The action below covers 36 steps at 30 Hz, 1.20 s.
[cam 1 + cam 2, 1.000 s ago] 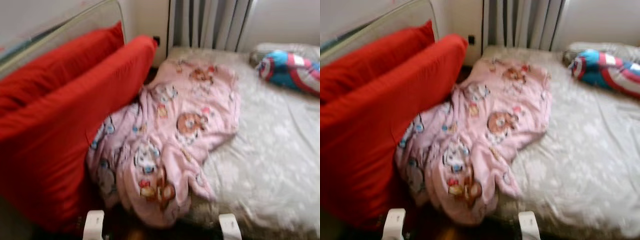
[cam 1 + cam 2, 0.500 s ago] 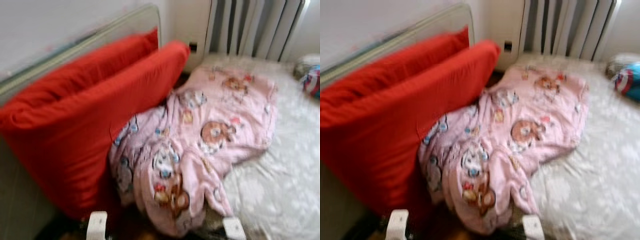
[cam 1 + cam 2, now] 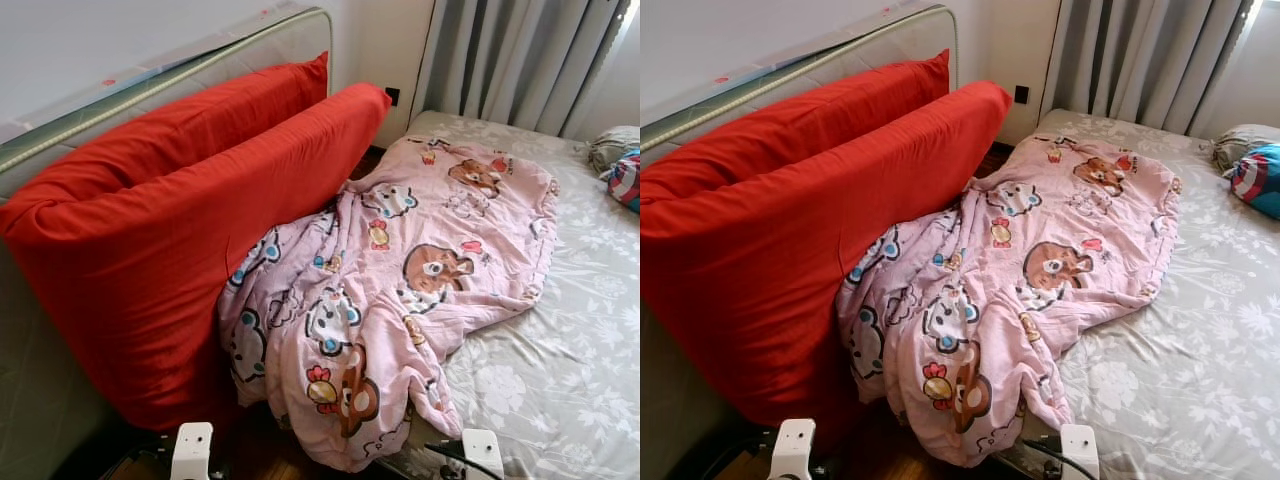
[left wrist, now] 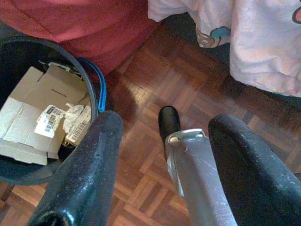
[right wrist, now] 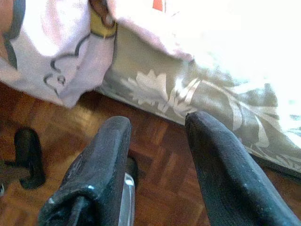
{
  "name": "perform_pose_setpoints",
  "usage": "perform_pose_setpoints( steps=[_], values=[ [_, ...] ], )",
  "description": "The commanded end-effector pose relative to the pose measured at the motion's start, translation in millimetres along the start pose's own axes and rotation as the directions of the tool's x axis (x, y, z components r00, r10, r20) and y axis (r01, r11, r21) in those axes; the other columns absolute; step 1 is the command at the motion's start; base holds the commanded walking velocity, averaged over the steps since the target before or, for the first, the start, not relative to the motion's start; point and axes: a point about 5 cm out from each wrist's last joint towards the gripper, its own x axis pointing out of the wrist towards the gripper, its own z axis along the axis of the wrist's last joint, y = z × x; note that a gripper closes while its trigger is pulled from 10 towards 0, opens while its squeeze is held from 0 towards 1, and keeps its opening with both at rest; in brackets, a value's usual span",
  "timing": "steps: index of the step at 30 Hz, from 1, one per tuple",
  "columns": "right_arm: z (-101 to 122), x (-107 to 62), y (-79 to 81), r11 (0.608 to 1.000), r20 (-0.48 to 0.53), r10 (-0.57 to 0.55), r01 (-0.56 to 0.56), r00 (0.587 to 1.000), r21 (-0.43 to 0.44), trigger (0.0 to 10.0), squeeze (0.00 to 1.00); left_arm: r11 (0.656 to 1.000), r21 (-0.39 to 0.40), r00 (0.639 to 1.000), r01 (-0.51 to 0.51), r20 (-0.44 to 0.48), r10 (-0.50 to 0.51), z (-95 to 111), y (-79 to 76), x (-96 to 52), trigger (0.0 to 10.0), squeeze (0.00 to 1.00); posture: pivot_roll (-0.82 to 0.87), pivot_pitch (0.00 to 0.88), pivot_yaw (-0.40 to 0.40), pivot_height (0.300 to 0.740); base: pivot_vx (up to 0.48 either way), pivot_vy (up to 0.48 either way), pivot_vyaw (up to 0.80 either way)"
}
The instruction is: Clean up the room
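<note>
A crumpled pink cartoon-print blanket (image 3: 400,280) lies across the bed's near left corner and hangs over its edge toward the floor. A big red folded mattress leans against the padded headboard (image 3: 200,60) on the left. In the left wrist view my left gripper (image 4: 164,155) hangs open over the parquet floor, beside a dark waste bin (image 4: 28,122) holding cardboard and paper. In the right wrist view my right gripper (image 5: 157,155) is open low by the bed's edge, to the right of the blanket's hanging corner (image 5: 61,61), with nothing between its fingers.
The bed (image 3: 560,340) has a grey floral sheet. A blue, red and white striped cushion (image 3: 1258,178) lies at its far right. Grey curtains (image 3: 520,60) hang behind the bed. Parquet floor (image 4: 188,94) runs between the bin and the bed.
The camera has swung left and steadied: the folded mattress and blanket sit further right in the picture, the striped cushion has slid to the right edge. The things themselves have not moved.
</note>
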Motion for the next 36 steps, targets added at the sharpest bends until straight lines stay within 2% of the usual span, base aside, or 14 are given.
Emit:
perform_pose_setpoints(
  steps=[1, 3, 7, 16, 22, 36],
  values=[
    [10, 1.3, -1.0, 1.000, 0.048, -0.007, 0.006, 0.999, 0.026, 10.0, 0.00, 1.000, -0.005, 1.000, 0.003, -0.005, -0.003, -2, 0.7, -0.4, 10.0, 0.00, -0.10, 0.013, -0.010, 0.740, 0.000, 0.000, 0.00],
    [18, 2.2, 0.8, 0.999, 0.086, 0.001, -0.005, 0.996, 0.042, 10.0, 0.00, 1.000, -0.006, 1.000, 0.003, -0.003, -0.003, -1, 0.4, -0.3, 10.0, 0.00, -0.10, 0.017, -0.012, 0.740, 0.000, 0.000, 0.00],
    [20, 2.6, 0.9, 0.999, 0.090, -0.004, 0.001, 0.996, 0.033, 10.0, 0.00, 1.000, -0.006, 1.000, 0.004, -0.001, -0.004, -1, -0.4, -0.2, 10.0, 0.00, -0.10, 0.019, -0.014, 0.740, 0.000, 0.000, 0.00],
    [17, 2.6, 5.3, 1.000, 0.065, 0.028, -0.029, 0.997, 0.012, 10.0, 0.00, 1.000, -0.013, 1.000, 0.004, 0.005, -0.004, 0, -1.1, 0.1, 10.0, 0.00, -0.10, 0.023, -0.013, 0.740, 0.000, 0.000, 0.00],
    [10, 1.0, 0.5, 0.999, 0.055, 0.028, -0.029, 0.998, 0.017, 10.0, 0.00, 1.000, -0.011, 1.000, 0.005, 0.010, -0.005, 2, -0.9, 0.2, 10.0, 0.00, -0.10, 0.024, -0.011, 0.740, 0.000, 0.000, 0.00],
    [17, 2.4, 0.7, 0.999, 0.062, 0.038, -0.038, 0.997, 0.008, 10.0, 0.00, 1.000, -0.013, 1.000, 0.006, 0.014, -0.006, 2, -0.9, 0.2, 10.0, 0.00, -0.10, 0.024, -0.013, 0.740, 0.000, 0.000, 0.00]
  ],
)
